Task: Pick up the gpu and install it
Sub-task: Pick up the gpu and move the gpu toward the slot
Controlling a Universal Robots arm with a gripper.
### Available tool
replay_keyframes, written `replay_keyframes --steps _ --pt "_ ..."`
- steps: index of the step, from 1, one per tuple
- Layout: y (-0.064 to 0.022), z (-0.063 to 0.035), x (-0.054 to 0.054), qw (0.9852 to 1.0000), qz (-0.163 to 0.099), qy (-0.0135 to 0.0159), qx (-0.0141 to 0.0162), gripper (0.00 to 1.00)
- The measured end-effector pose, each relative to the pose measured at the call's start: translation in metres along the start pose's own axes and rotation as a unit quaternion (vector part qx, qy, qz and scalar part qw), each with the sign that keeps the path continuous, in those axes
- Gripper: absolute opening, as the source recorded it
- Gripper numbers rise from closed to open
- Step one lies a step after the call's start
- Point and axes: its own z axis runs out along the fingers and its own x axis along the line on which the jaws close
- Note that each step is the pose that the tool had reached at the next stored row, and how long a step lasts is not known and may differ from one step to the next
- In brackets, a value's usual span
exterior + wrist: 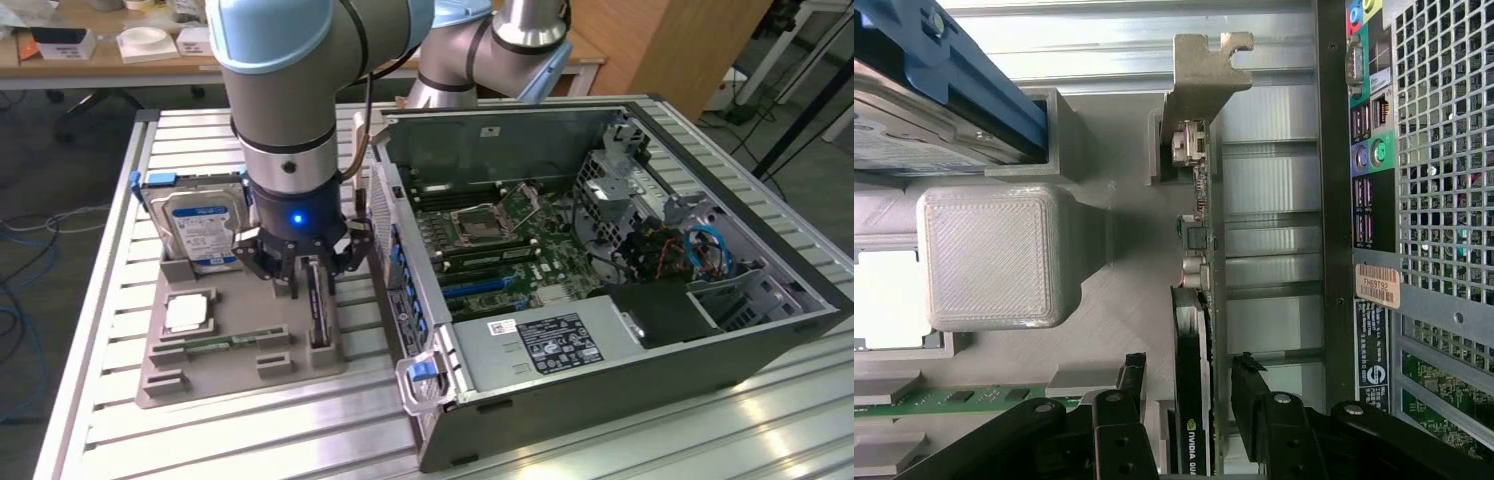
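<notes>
The gpu (pixel 318 312) is a thin black card standing on edge in a slot of the grey holder tray (pixel 227 385), at the exterior view's left. My gripper (pixel 311 268) hangs straight above it, lowered so the fingers straddle the card's top edge. In the wrist view the gpu (pixel 1191 330) runs between my two black fingers (pixel 1129 385), with its silver bracket (pixel 1199 95) at the far end. A small gap shows on each side of the card, so the gripper (pixel 1189 365) is open and not touching it.
The open computer case (pixel 747 330) lies at the exterior view's right, its motherboard (pixel 514 240) exposed and its rear panel (pixel 1414 200) close beside the tray. A silver hard drive (pixel 200 228), a CPU (pixel 187 312) and a green memory stick (pixel 214 345) also sit in the tray.
</notes>
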Motion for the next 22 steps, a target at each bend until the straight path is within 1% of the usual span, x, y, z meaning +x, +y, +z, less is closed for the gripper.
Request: replay_keyframes --steps 4,5,22 --pt "0.0 0.0 0.0 1.0 0.0 0.0 0.0 0.46" --pt "0.0 0.0 0.0 1.0 0.0 0.0 0.0 0.39" --pt "0.0 0.0019 0.0 1.0 0.0 0.0 0.0 0.39"
